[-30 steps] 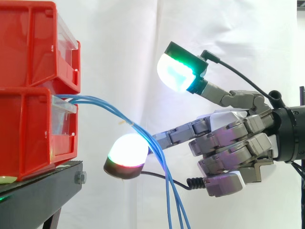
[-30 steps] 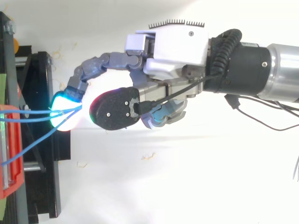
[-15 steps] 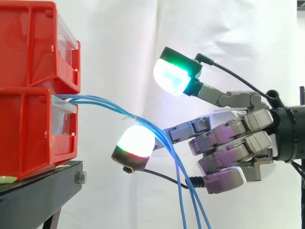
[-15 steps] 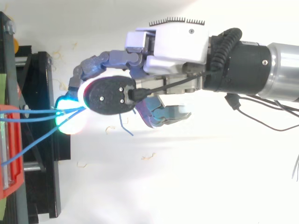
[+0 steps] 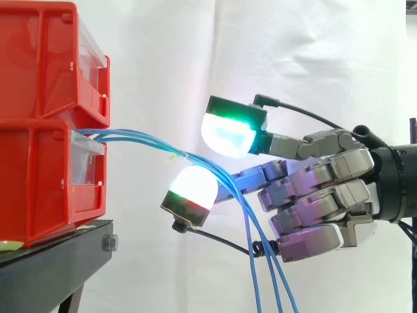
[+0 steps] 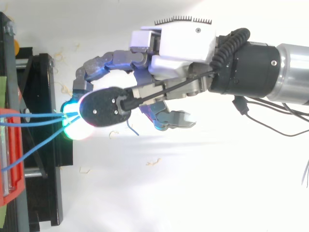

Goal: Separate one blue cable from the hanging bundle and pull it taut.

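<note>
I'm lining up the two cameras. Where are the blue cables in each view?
Side view: blue cables leave the red bins at left, cross the hand mid-frame, then hang to the bottom edge.
Top view: blue cables at the left, running from the red bins to the hand.
Shared landmark: the red bins.

The scene is viewed level from the side and from directly above, both close up. The hand (image 5: 322,195), blue cables (image 5: 144,138) and red bins (image 5: 39,156) are shared by the 2 views.
</note>
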You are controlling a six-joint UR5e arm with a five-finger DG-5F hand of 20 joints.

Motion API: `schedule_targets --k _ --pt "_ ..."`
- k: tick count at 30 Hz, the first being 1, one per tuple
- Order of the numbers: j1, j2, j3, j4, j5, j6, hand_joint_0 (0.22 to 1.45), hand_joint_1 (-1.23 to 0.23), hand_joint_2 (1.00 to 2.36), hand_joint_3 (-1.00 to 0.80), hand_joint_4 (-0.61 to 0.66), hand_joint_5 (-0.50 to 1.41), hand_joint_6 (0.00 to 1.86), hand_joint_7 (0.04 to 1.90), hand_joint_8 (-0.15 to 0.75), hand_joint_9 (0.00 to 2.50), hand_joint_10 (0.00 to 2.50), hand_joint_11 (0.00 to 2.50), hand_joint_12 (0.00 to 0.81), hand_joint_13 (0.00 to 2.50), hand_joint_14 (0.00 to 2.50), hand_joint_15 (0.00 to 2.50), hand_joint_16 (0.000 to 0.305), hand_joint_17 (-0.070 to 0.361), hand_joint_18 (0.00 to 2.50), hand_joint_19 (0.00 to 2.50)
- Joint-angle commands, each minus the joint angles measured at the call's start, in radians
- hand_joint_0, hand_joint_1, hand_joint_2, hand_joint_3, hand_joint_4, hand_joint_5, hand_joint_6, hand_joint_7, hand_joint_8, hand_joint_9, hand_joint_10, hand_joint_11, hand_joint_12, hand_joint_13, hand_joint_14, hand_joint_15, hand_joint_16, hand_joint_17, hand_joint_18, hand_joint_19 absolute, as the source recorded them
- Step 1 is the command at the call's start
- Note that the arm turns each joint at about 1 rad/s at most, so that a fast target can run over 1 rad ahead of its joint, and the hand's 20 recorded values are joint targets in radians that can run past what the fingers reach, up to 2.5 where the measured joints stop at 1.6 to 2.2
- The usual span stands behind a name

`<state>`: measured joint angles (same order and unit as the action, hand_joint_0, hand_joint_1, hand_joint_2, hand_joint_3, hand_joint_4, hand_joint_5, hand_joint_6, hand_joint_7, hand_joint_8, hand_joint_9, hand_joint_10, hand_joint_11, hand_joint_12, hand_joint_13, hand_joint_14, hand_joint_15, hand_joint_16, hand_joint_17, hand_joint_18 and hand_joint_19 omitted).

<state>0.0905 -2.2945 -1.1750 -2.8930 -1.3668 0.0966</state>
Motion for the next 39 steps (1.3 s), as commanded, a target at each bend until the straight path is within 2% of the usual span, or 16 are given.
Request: schedule_targets --k 1,9,11,13,15,17,19,20,23,25,28,37,39 --pt "0.0 0.0 0.0 0.0 -0.003 0.005 0.69 -0.57 1.0 -0.5 0.15 0.12 0.51 1.08 0.129 2.22 0.04 1.0 0.274 1.99 0.02 1.5 0.047 0.105 1.56 0.89" --pt "-0.002 0.0 0.0 0.0 -0.003 0.005 0.71 -0.61 1.0 -0.5 0.14 0.12 0.5 1.09 0.123 2.23 0.04 1.03 0.279 1.99 0.02 1.51 0.046 0.105 1.57 0.91" --pt "-0.003 0.001 0.0 0.0 -0.003 0.003 0.65 -0.57 1.0 -0.5 0.14 0.12 0.5 1.11 0.128 2.23 0.04 1.0 0.293 1.99 0.02 1.51 0.048 0.109 1.55 0.9" --pt "-0.003 0.001 0.0 0.0 -0.003 0.003 0.49 -0.49 1.0 -0.5 0.18 0.12 0.51 1.11 0.165 2.23 0.03 0.9 0.335 2.01 0.02 1.43 0.061 0.138 1.62 0.83" --pt "-0.005 0.001 0.0 0.0 0.0 0.003 0.43 -0.38 1.0 -0.5 0.19 0.12 0.51 1.1 0.179 2.26 0.03 0.83 0.369 2.04 0.02 1.39 0.07 0.156 1.7 0.77" --pt "-0.005 0.0 0.0 0.0 0.003 0.006 0.42 -0.29 1.0 -0.5 0.19 0.12 0.51 1.1 0.186 2.26 0.03 0.78 0.382 2.04 0.02 1.36 0.072 0.162 1.71 0.76" --pt "-0.005 0.0 0.0 0.0 0.022 0.006 0.48 -0.2 1.0 -0.5 0.14 0.13 0.5 1.13 0.143 2.25 0.03 0.75 0.348 2.0 0.02 1.36 0.065 0.147 1.62 0.8" --pt "-0.006 0.0 0.0 0.001 0.028 0.006 0.5 -0.21 1.0 -0.5 0.14 0.13 0.5 1.14 0.139 2.25 0.03 0.75 0.331 1.99 0.02 1.36 0.062 0.139 1.58 0.82" --pt "-0.006 0.0 0.0 0.001 0.057 0.005 0.63 -0.39 1.0 -0.5 0.13 0.13 0.5 1.15 0.096 2.23 0.03 0.77 0.295 1.94 0.02 1.37 0.051 0.115 1.49 0.91" --pt "-0.008 0.001 0.0 0.001 0.074 0.005 0.71 -0.54 1.0 -0.5 0.15 0.13 0.5 1.14 0.083 2.24 0.03 0.77 0.299 1.94 0.02 1.35 0.049 0.111 1.51 0.92" --pt "-0.008 0.0 0.0 0.0 0.086 0.005 0.74 -0.64 1.01 -0.4 0.16 0.14 0.5 1.14 0.101 2.25 0.03 0.78 0.313 1.94 0.02 1.36 0.049 0.111 1.53 0.92" --pt "-0.009 0.0 0.0 0.0 0.091 0.006 0.75 -0.69 1.01 -0.3 0.16 0.14 0.5 1.14 0.13 2.24 0.03 0.81 0.328 1.95 0.02 1.35 0.047 0.106 1.53 0.94" --pt "-0.009 0.0 0.0 0.001 0.101 0.006 0.75 -0.69 1.02 -0.27 0.13 0.14 0.51 1.15 0.145 2.23 0.03 0.82 0.315 1.94 0.02 1.36 0.048 0.107 1.52 0.94"
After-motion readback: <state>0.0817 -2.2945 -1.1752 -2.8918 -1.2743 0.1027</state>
